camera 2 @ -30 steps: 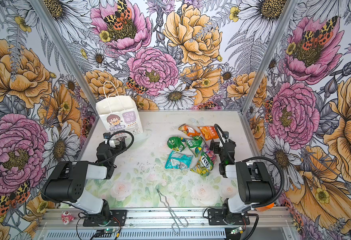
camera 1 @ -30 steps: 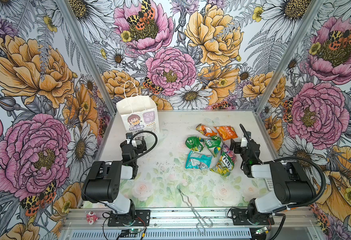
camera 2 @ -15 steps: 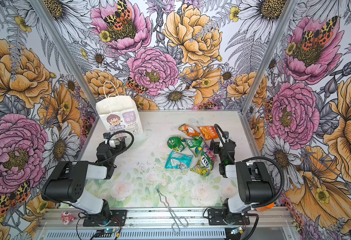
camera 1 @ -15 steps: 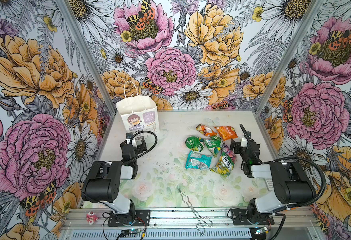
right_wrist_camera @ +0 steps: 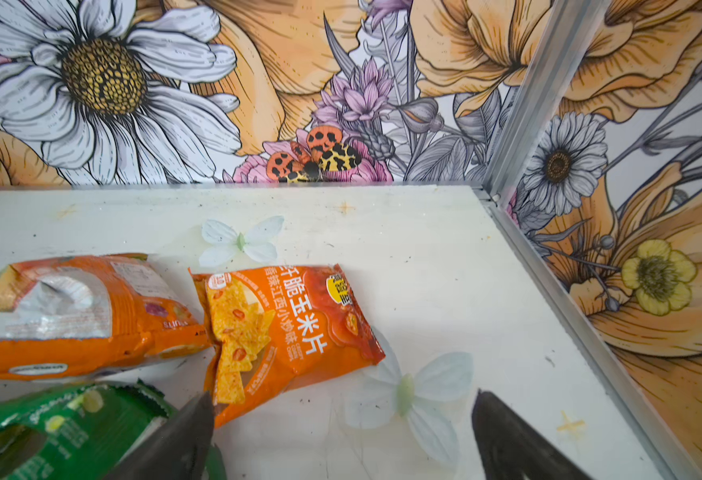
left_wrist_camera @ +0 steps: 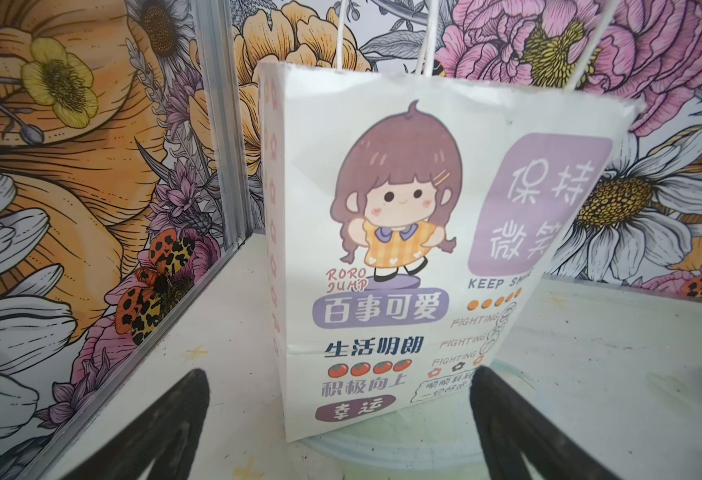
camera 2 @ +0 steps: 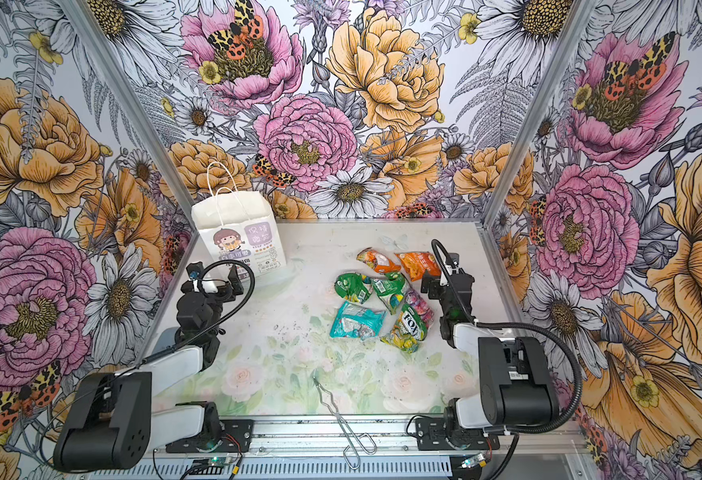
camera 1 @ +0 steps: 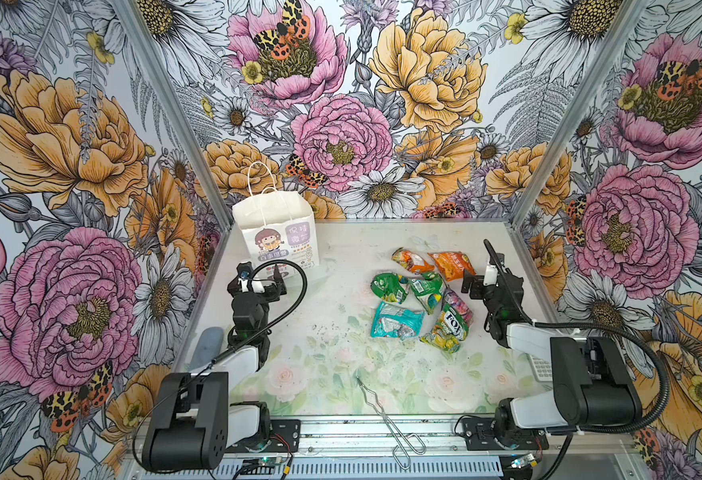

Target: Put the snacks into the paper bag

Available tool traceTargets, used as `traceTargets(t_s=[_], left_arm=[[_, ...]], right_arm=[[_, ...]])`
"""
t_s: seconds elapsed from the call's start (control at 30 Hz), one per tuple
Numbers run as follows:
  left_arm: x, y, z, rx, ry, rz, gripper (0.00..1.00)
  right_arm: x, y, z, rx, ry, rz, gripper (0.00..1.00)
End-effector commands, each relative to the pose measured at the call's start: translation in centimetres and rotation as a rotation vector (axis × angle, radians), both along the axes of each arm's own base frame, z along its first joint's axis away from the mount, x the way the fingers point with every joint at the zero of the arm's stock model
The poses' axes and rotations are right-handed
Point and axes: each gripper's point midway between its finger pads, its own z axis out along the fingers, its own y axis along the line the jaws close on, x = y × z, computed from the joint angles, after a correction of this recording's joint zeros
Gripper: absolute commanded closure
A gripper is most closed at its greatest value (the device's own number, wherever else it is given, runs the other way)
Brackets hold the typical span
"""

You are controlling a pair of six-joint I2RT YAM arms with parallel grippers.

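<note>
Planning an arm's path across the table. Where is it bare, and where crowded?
Bare: the middle strip between paper bag and snacks; the far edge behind the snacks; the near stretch around the tongs. Crowded: the snacks, bunched beside the right gripper.

Table [camera 1: 332, 332]: paper bag [camera 1: 276, 232], snacks [camera 1: 397, 326], tongs [camera 1: 376, 409]

Table [camera 1: 341, 249]: white top, with a pale rose-and-leaf print toward the front and dark specks scattered at the middle. Two pale butterflies [right_wrist_camera: 241, 243] are printed on it, as seen in the right wrist view.
Wire tongs [camera 1: 378, 409] [camera 2: 336, 415]: laid at the front edge, loop end over the metal rail [camera 1: 341, 434].
Walls [camera 1: 341, 137]: covered in floral wallpaper with spotted moths, and joined by aluminium corner posts [camera 1: 166, 108].
Grey-blue rounded object [camera 1: 210, 343]: laid by the left wall; kind cannot be told.
White keypad device [camera 1: 542, 368]: partly hidden, by the right edge.
</note>
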Motion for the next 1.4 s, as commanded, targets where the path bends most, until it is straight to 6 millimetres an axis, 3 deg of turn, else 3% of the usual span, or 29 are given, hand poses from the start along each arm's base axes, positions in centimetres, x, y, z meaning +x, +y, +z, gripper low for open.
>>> traceTargets(t_s=[0.0, 0.23, 0.4, 0.6, 0.8, 1.07, 1.37], left_arm=[[-0.2, 0.2, 0.3, -0.047, 0.068, 0.011, 0.01], [-0.9, 0.0, 4.5, -0.108, 0.050, 0.007, 0.01], [-1.5, 0.4, 7.9, -0.148, 0.055, 0.023, 0.01], [-1.9, 1.9, 12.9, -0.232, 0.056, 0.079, 0.01], [-1.6, 4.9, 15.9, -0.392, 0.096, 0.173, 0.01], [1.9, 5.5, 17.4, -0.462, 0.172, 0.080, 0.01], [6.0, 6.4, 15.8, -0.548, 0.284, 0.006, 0.01]], right_arm=[[-0.1, 0.4, 1.8, 0.028, 0.029, 0.024, 0.01], [0.3, 2.6, 6.7, 0.132, 0.043, 0.121, 0.00], [0.7, 4.8, 9.0, 0.212, 0.070, 0.203, 0.01], [1.2, 7.2, 10.8, 0.235, 0.099, 0.255, 0.02], [1.5, 10.2, 11.2, 0.219, 0.105, 0.324, 0.02], [1.8, 12.6, 10.0, 0.221, 0.146, 0.371, 0.02], [1.4, 13.8, 10.2, 0.208, 0.165, 0.389, 0.02]])
